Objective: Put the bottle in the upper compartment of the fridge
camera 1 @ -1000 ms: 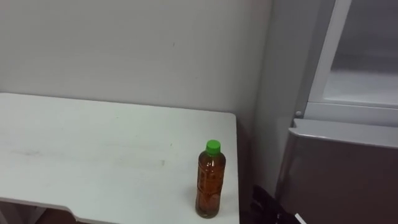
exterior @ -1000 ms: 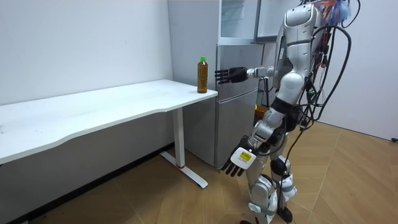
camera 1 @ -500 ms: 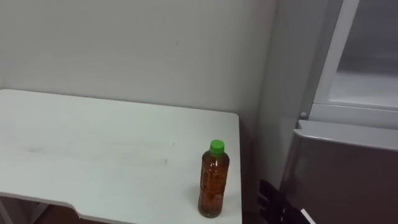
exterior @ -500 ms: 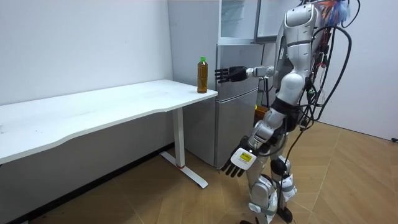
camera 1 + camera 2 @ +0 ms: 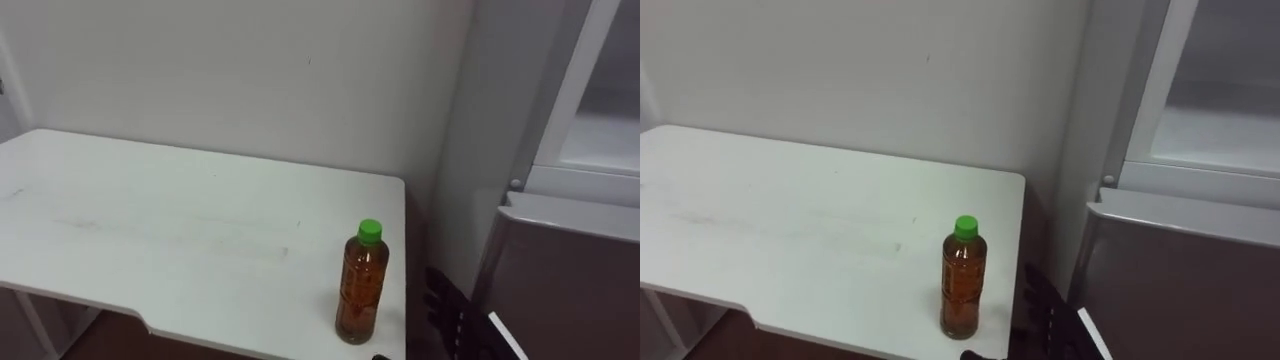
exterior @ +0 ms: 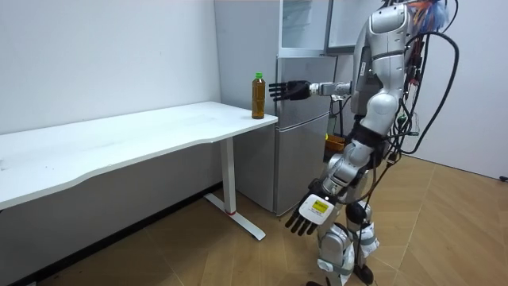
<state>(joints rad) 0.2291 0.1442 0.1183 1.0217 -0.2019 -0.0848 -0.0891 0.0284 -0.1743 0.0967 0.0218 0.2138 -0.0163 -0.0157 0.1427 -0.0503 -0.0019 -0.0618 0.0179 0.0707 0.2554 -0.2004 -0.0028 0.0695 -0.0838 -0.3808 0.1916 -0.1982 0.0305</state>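
Room view: right hand (image 6: 287, 89) level w/ bottle (image 6: 258, 95), fingers straight & spread, just short of it, likely pre-grasp. Bottle upright at table (image 6: 143, 135) corner. Left hand (image 6: 315, 214) hangs idle, fingers relaxed.

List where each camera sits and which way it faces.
Left eye view: on the head, looking down at the bottle on the table, fridge on the right; right hand at the bottom.
Right eye view: same head, same scene.
Room view: off in the room, robot side-on; right hand open toward the bottle, left hand hanging open.
All share bottle, table, fridge.
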